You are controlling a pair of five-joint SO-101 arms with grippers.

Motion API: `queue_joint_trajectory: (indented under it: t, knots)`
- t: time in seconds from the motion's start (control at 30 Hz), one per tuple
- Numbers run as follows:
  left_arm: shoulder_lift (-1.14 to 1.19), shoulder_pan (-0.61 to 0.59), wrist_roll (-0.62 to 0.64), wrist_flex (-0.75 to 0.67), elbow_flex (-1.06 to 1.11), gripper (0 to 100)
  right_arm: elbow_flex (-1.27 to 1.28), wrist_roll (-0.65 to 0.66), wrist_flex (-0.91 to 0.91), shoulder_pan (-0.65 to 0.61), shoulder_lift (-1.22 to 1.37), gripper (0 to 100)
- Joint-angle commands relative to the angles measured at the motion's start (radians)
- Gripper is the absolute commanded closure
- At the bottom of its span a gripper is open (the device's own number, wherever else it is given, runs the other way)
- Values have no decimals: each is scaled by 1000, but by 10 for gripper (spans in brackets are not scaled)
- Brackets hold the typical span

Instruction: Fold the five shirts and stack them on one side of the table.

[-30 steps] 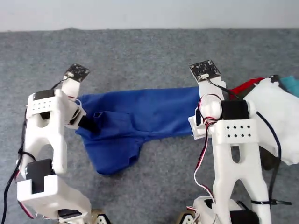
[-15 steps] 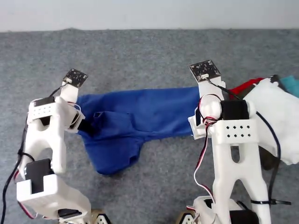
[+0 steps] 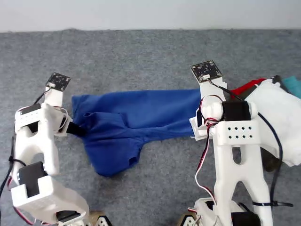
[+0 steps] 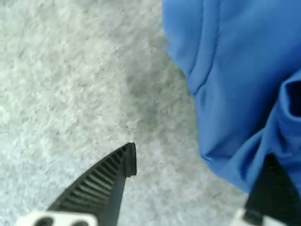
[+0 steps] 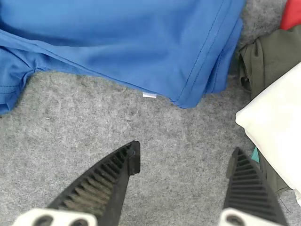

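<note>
A blue shirt point(image 3: 136, 120) lies crumpled and partly spread across the middle of the grey table. My left gripper point(image 3: 75, 130) is at the shirt's left edge. In the left wrist view the left gripper point(image 4: 200, 165) is open: one finger point(image 4: 123, 162) hangs over bare carpet, the other finger point(image 4: 273, 181) touches the blue shirt point(image 4: 235, 84). My right gripper point(image 5: 184, 162) is open over bare carpet, just short of the hem of the blue shirt point(image 5: 122, 33). The right arm point(image 3: 235, 136) stands at the shirt's right end.
A heap of other shirts lies at the right edge: white point(image 3: 280, 117), red point(image 3: 247, 87) and teal point(image 3: 294, 84). The right wrist view shows the white one point(image 5: 273, 122) and a dark olive one point(image 5: 256, 61) next to the blue hem. Grey carpet point(image 3: 141, 56) stretches behind.
The left arm has moved left, and the shirt's left edge has shifted slightly left with it. The right arm has kept still.
</note>
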Motion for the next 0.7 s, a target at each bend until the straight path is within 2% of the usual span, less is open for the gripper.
queue_joint_trajectory:
  t: [0.0, 0.3, 0.43, 0.57, 0.67]
  knots:
    - [-20, 14, -8, 81, -44, 617, -5, -12, -18, -10, -33, 696]
    - [-21, 204, -2, 532, -298, 617, -5, -12, -18, -77, -33, 696]
    - [-21, 232, -2, 658, -424, 617, -5, -12, -18, -73, -33, 696]
    - [-21, 252, -15, 862, -539, 617, -5, -12, -16, -71, -33, 696]
    - [-28, 276, -61, 861, -429, 617, -5, -11, -15, -71, -33, 696]
